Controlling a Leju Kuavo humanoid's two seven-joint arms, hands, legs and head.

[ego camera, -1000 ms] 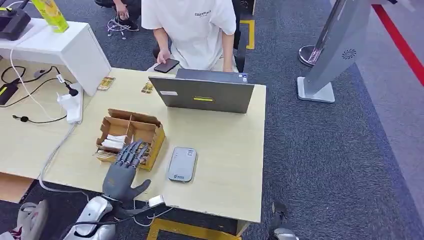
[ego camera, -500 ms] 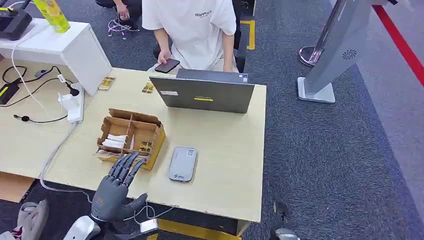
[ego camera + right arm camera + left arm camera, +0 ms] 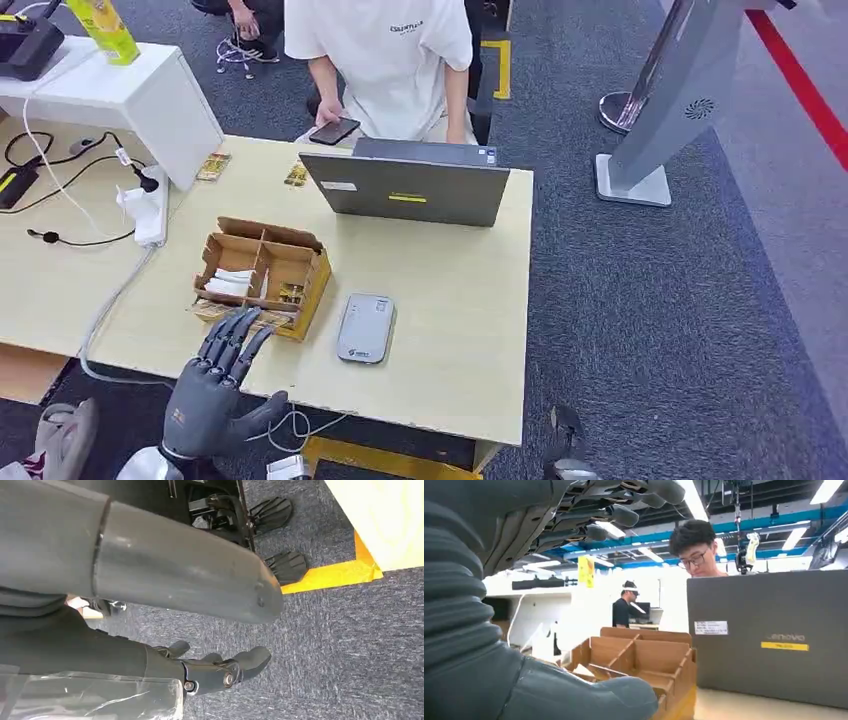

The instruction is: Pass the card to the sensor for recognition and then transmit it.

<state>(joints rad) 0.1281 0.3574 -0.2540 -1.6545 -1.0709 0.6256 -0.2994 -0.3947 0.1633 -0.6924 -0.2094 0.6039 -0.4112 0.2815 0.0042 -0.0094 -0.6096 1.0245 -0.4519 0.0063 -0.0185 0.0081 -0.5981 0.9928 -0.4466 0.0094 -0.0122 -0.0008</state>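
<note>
Left robot hand [image 3: 218, 385]: fingers spread, holding nothing; it is at the near edge of the worktop [image 3: 450, 300], fingertips just before the cardboard box [image 3: 262, 274]
Right robot hand [image 3: 220, 672]: hangs over the carpet, fingers a little curled, nothing in it
Cards [image 3: 228, 283]: white stack in the left compartment of the box
Sensor [image 3: 365, 327]: grey, flat, just right of the box
Laptop [image 3: 405, 185]: behind; a person [image 3: 385, 60] sits there

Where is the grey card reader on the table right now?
In the head view, the grey card reader lies flat near the table's front edge, just right of the cardboard box, apart from it.
</note>
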